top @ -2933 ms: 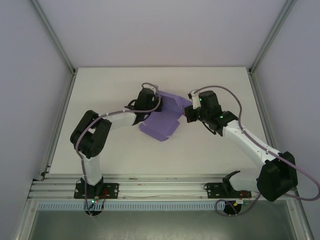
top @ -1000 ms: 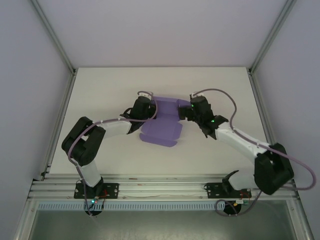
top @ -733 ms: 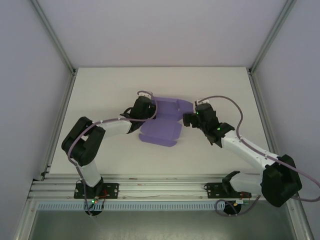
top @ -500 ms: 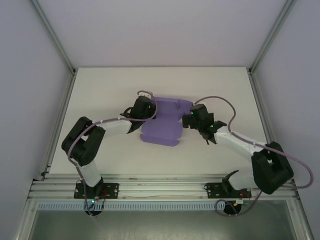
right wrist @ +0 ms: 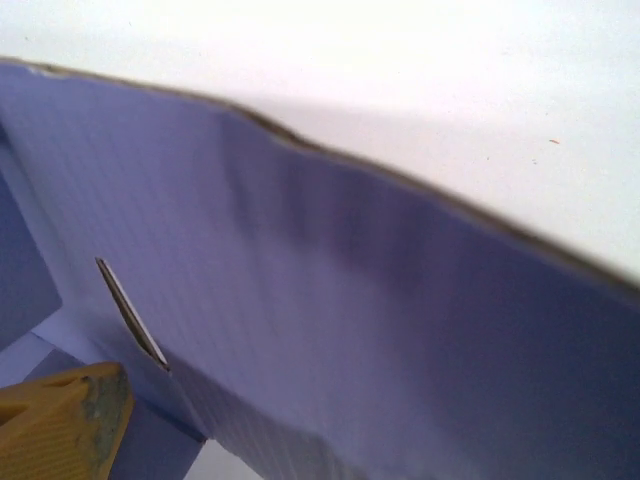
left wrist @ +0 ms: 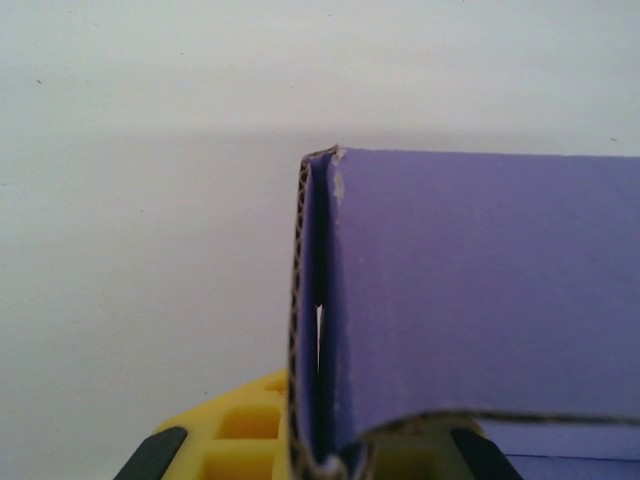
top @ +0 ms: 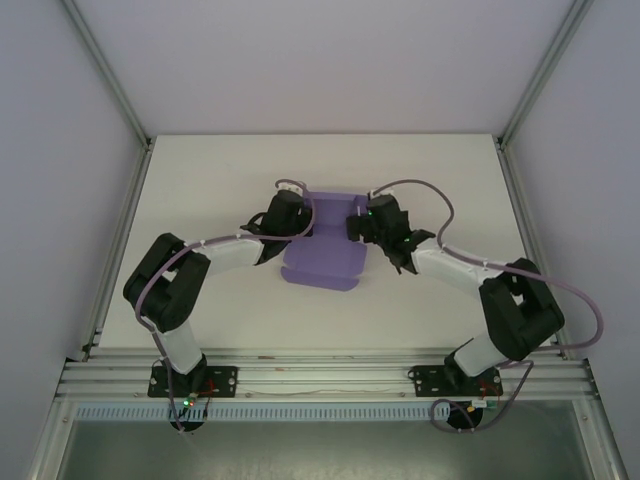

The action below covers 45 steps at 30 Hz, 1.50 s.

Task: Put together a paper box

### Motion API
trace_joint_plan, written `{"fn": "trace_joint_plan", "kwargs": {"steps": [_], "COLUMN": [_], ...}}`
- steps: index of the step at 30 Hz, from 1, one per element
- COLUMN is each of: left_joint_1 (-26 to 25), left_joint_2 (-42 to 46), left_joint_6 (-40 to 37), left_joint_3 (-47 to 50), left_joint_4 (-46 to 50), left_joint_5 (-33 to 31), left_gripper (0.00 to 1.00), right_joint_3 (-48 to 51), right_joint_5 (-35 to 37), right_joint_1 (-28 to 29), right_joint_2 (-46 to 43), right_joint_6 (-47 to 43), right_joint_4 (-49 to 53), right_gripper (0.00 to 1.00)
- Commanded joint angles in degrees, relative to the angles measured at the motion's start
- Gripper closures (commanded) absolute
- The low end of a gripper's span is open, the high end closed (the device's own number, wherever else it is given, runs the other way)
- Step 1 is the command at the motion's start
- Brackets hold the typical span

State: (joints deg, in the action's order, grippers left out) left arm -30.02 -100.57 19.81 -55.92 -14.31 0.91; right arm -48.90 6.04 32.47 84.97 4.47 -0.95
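Two pincers flank the paper box [top: 322, 262], which lies partly folded near the middle of the white tabletop [top: 200, 180]. At the box's ten o'clock, the left pincer [top: 292, 212] is clamped on a raised side wall; the doubled card runs down between its yellow fingers [left wrist: 235, 435]. At two o'clock, the right pincer [top: 355, 224] stands with jaws wide apart by the opposite wall, one yellow fingertip [right wrist: 60, 420] just beside the card.
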Motion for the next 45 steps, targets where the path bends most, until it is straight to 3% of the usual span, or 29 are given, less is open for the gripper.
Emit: {"fn": "trace_joint_plan", "kwargs": {"steps": [1,5,9,11,16,20,23,31,37,45], "left_joint_1": [-0.58,-0.58,-0.57,-0.57,-0.57,-0.57,-0.57,-0.58,-0.54,-0.57], "left_joint_2": [-0.5,0.06,-0.06,0.18,0.94,1.25,1.05,1.08,1.82,2.15], "left_joint_6": [-0.93,-3.81,-4.78,-4.81,-5.22,-5.51,-5.75,-6.08,-6.02,-5.92], "left_joint_3": [-1.24,0.52,-0.14,0.25,1.33,1.25,1.25,1.43,2.16,2.06], "left_joint_4": [0.51,-2.37,-1.62,-2.24,-4.37,-4.06,-4.23,-4.38,-4.02,-3.4], "left_joint_5": [-2.03,-1.26,-1.04,-0.57,1.91,1.77,2.46,3.69,2.7,2.99], "left_gripper": [1.0,1.0,1.0,1.0,1.0,1.0,1.0,1.0,1.0,1.0], "right_joint_3": [3.4,7.77,9.65,10.34,9.02,7.04,6.7,1.67,2.37,2.77], "right_joint_5": [2.0,1.06,-10.32,-16.5,-30.87,-36.12,-41.71,-45.42,-31.48,-32.96], "right_joint_1": [0.2,-0.95,-7.32,-12.05,-20.02,-20.34,-20.4,-20.23,-21.07,-26.32], "right_joint_2": [-9.05,-18.62,-26.72,-28.6,-26.1,-22.22,-20.27,-14.31,-18.69,-20.72], "right_joint_6": [2.47,1.23,3.29,5.2,-0.94,-8.87,-13.12,-17.73,-13.33,-14.78], "right_joint_4": [1.39,4.49,6.05,6.28,10.84,13.79,12.27,13.43,16.21,19.68], "right_gripper": [0.0,0.0,0.0,0.07,0.24,0.33,0.34,0.37,0.33,0.31]}}
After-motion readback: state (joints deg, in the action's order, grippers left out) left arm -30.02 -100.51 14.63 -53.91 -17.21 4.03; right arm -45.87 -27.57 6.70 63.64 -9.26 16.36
